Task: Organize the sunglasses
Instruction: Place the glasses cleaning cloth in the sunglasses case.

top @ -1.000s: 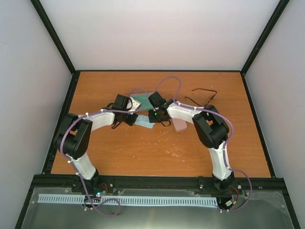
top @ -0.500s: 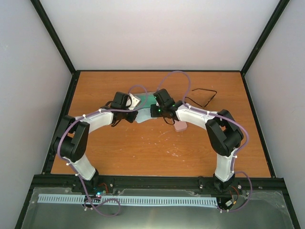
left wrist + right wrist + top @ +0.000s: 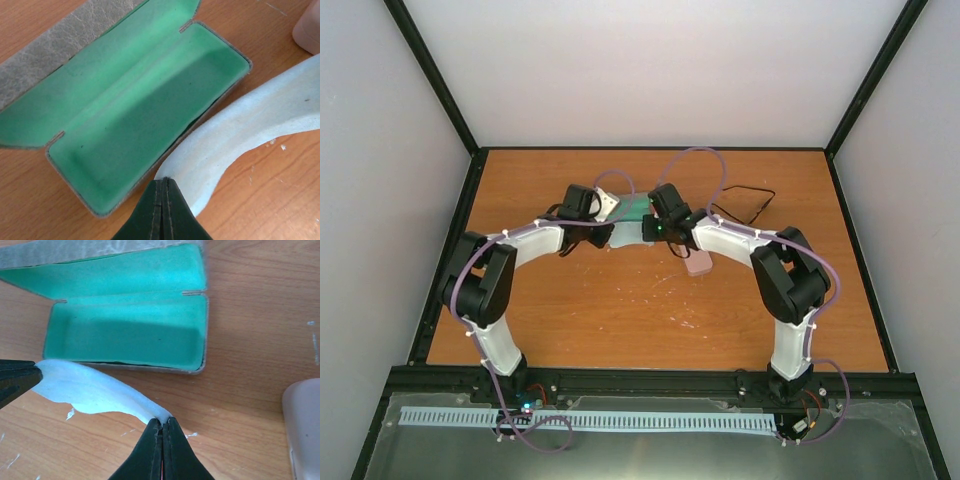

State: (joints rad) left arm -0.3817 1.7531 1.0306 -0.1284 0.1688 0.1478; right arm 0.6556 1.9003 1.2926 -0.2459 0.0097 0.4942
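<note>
The cloth (image 3: 235,130) is clamped at opposite ends by the left gripper (image 3: 162,186) and right gripper (image 3: 161,424) just beside the open, empty case (image 3: 135,115), while the sunglasses (image 3: 745,204) are left unpacked, well apart.

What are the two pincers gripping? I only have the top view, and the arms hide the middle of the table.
Observer: Both wrist views show one light-blue cloth stretched between them. The left pincer is shut on one end and the right pincer is shut on the other.
Operator: Is anything inside the case next to it?
Observer: No. The case lies open and its green lining is bare. The cloth is held in front of its near rim, not inside it.
</note>
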